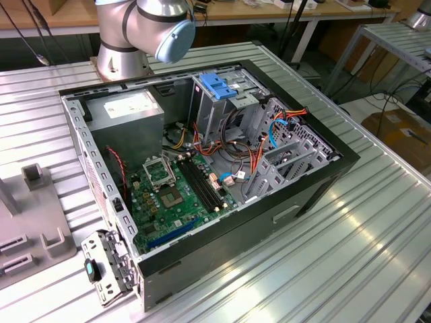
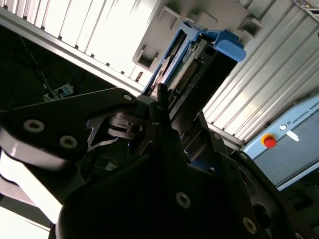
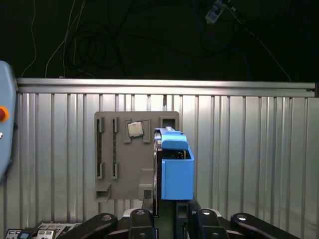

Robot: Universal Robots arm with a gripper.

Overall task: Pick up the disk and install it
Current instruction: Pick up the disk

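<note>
Clamped edge-on between the closed fingers of the black gripper (image 3: 166, 213): the flat rectangular grey-metal disk (image 3: 174, 172) (image 2: 199, 62) with blue plastic edge rails, seen in both wrist views. Held above the ribbed aluminium surface (image 3: 239, 149), overlapping one edge of a grey slotted plastic fixture plate (image 3: 112, 149); not in contact with it. On that plate, a small square silver chip (image 3: 135, 129), just beside the disk's end. Beyond the plate, bare ribs up to the surface's edge rail.

In the exterior view, mid-surface, an open black computer case (image 1: 283, 215) holding a green motherboard (image 1: 168, 198), a grey power-supply box (image 1: 128, 111), a metal drive cage (image 1: 209, 111) topped by a blue latch (image 1: 219, 84), and orange cables (image 1: 254, 158) strung across the bays. Bare surface alongside the case toward the exterior view's right.
</note>
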